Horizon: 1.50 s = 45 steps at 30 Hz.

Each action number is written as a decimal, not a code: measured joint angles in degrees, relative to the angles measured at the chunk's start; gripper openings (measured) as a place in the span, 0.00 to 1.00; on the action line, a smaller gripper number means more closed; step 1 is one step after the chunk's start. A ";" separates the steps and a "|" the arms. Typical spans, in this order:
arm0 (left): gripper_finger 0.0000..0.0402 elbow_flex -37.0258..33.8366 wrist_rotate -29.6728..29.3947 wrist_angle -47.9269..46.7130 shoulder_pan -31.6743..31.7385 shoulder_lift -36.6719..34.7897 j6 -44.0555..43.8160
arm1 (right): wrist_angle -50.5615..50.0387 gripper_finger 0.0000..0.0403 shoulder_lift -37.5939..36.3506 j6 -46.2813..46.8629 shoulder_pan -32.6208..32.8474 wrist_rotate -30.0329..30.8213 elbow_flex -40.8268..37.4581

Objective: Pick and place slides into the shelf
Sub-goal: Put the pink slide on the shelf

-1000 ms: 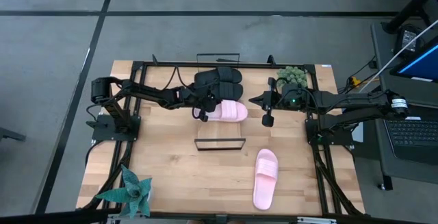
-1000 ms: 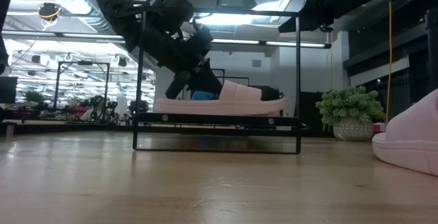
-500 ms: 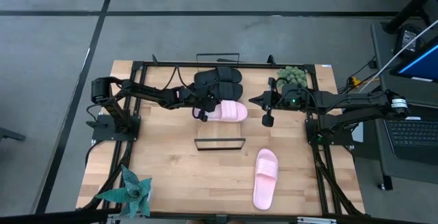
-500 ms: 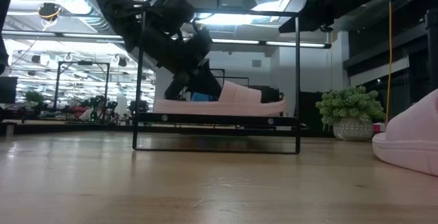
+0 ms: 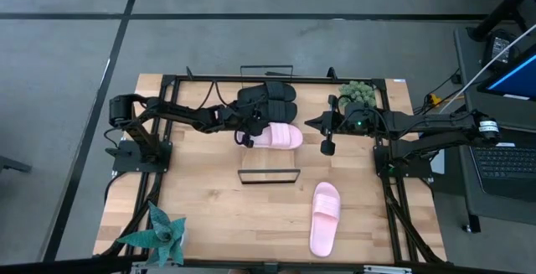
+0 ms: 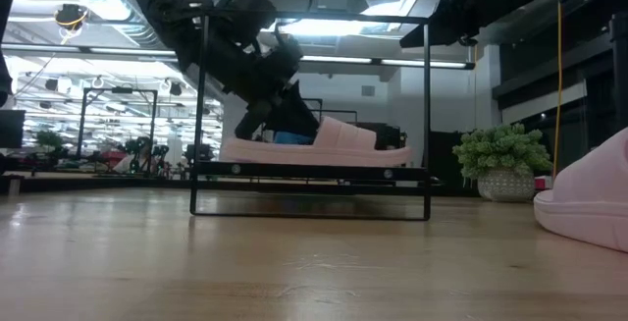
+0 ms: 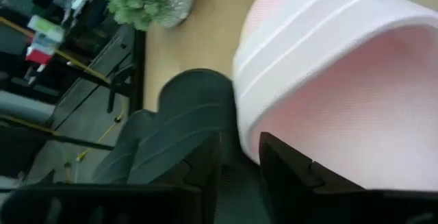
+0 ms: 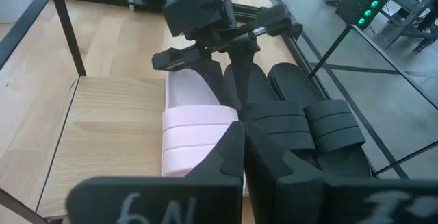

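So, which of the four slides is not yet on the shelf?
The pink slide lying alone on the tabletop near the front edge. The other pink slide and the two black slides lie together on the shelf, by the left claw.

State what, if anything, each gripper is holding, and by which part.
The left gripper holds nothing; it is part open beside the heel end of the pink slide on the shelf. The right gripper holds nothing.

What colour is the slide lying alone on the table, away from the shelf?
Light pink. The lone slide shows best in the high view, lying apart from the shelf.
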 joint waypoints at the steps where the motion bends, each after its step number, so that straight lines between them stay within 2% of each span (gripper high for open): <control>1: 0.23 0.00 -0.59 0.10 -0.02 -0.26 -0.16 | -0.01 0.02 0.00 0.00 0.00 0.00 0.00; 12: 0.23 0.02 -1.60 -3.40 -0.23 -1.93 -0.51 | -0.30 0.02 0.00 1.09 0.02 -1.01 0.00; 18: 0.23 -0.02 -6.52 -6.22 -1.60 -6.34 -1.47 | -0.21 0.02 0.00 1.03 0.00 -1.01 0.00; 25: 0.23 0.04 -6.66 -8.26 -3.60 -13.13 -1.96 | -0.23 0.02 0.00 0.81 0.00 -1.01 0.00; 28: 0.23 0.04 -7.24 -10.25 -4.50 -16.37 -3.57 | -0.83 0.02 -0.30 0.81 0.00 -1.01 0.00; 32: 0.23 0.04 -12.04 -12.89 -6.73 -21.42 -7.44 | -2.95 0.02 -1.43 0.94 0.00 -1.01 0.00; 37: 0.23 0.07 -14.12 -16.70 -10.12 -26.93 -14.96 | -8.91 0.02 -3.45 1.01 0.03 -1.01 0.96; 41: 0.23 0.07 -14.21 -18.51 -13.20 -28.56 -19.99 | -13.15 0.02 -4.47 1.12 0.88 -0.74 2.14; 45: 0.16 0.04 -14.17 -19.40 -16.26 -28.67 -20.97 | -15.12 0.02 -4.63 1.16 3.06 -0.41 3.35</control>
